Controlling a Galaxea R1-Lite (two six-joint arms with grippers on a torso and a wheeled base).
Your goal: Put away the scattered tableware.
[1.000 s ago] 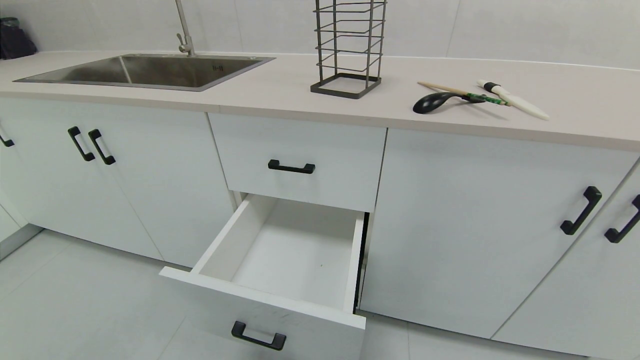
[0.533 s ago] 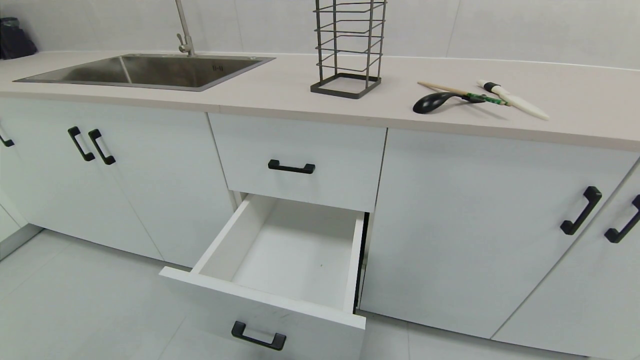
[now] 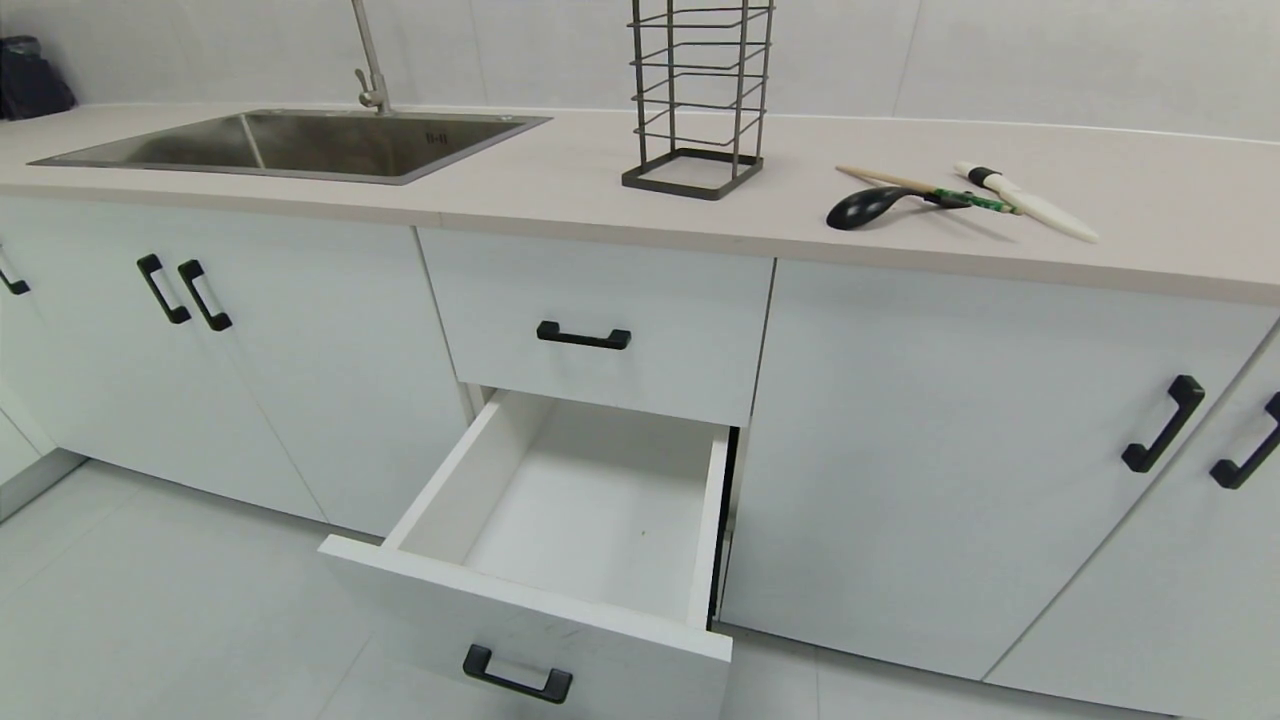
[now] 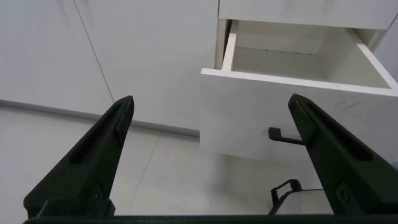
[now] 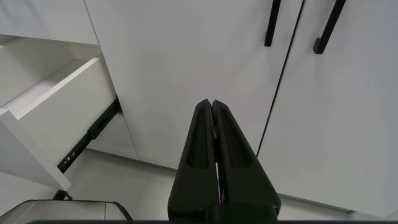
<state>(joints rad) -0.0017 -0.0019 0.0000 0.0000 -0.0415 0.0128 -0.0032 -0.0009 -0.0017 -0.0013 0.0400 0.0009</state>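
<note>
On the countertop [image 3: 560,195] at the right lie a black spoon [image 3: 862,206], a thin wooden stick with a green band [image 3: 905,181] crossing its handle, and a white utensil with a black band [image 3: 1035,208]. Below the counter, the lower drawer [image 3: 560,520] is pulled out and has nothing in it. My left gripper [image 4: 211,107] is open, low in front of that drawer [image 4: 280,112], with nothing between its fingers. My right gripper [image 5: 212,107] is shut on nothing, facing the white cabinet door [image 5: 199,56] beside the drawer [image 5: 56,112].
A tall wire rack [image 3: 700,100] stands on the counter's middle. A steel sink [image 3: 300,142] with a tap [image 3: 368,60] is at the left. The upper drawer [image 3: 590,320] is closed. Cabinet doors with black handles [image 3: 1165,422] flank the drawers.
</note>
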